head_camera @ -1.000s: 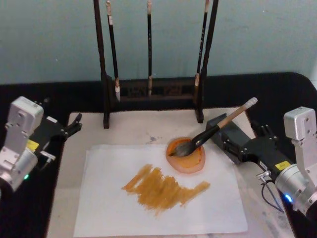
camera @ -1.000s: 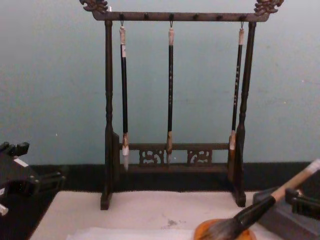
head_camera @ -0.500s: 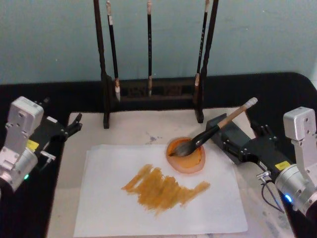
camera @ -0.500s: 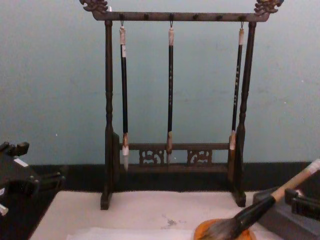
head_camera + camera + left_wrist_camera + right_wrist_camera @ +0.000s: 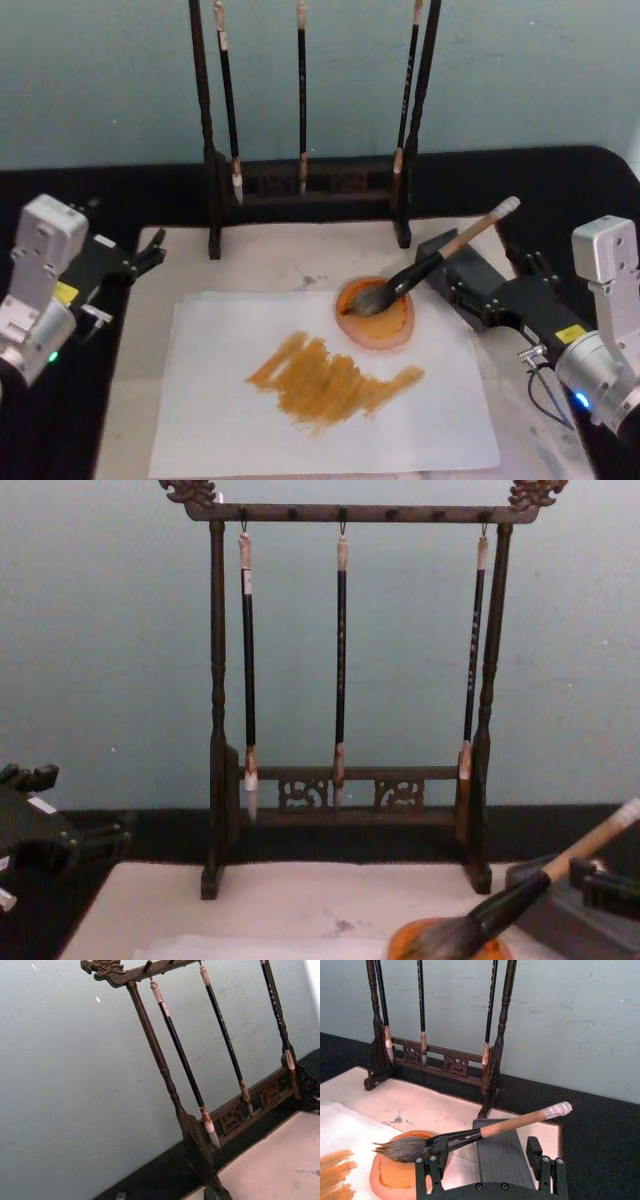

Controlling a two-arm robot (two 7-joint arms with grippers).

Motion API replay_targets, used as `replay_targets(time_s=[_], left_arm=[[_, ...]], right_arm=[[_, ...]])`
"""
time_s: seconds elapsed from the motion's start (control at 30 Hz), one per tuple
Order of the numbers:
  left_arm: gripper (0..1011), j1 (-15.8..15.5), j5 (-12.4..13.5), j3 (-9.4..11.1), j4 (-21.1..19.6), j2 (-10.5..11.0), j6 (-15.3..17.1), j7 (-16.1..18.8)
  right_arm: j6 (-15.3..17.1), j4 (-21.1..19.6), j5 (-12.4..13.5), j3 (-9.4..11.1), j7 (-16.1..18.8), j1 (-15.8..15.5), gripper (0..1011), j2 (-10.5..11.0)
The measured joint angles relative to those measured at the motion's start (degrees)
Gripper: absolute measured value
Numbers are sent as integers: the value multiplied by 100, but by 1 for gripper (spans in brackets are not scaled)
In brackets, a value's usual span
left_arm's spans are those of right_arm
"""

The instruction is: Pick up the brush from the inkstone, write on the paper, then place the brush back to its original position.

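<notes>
Brush [image 5: 430, 261] rests across inkstone [image 5: 470, 265], bristles in orange dish [image 5: 377, 314]. Right gripper [image 5: 490, 290] open just beside; a nudge could roll it. Left gripper [image 5: 140, 258] open.

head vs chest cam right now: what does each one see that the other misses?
Head view alone: the whole paper with orange-brown strokes, and the right claw beside the grey block.

Chest view alone: the rack's top bar with carved ends, where the three thin brushes hang.

Both: the brush, bristles in the orange dish and handle leaning on the block; the rack posts; the mat; the left claw parked off the mat's left edge.
</notes>
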Motion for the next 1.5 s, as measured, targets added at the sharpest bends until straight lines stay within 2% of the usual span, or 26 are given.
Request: replay_targets(time_s=[1.5], left_arm=[[1010,0,0,0,0,0,0,0]], right_arm=[[-1,0,0,0,0,0,1000,0]])
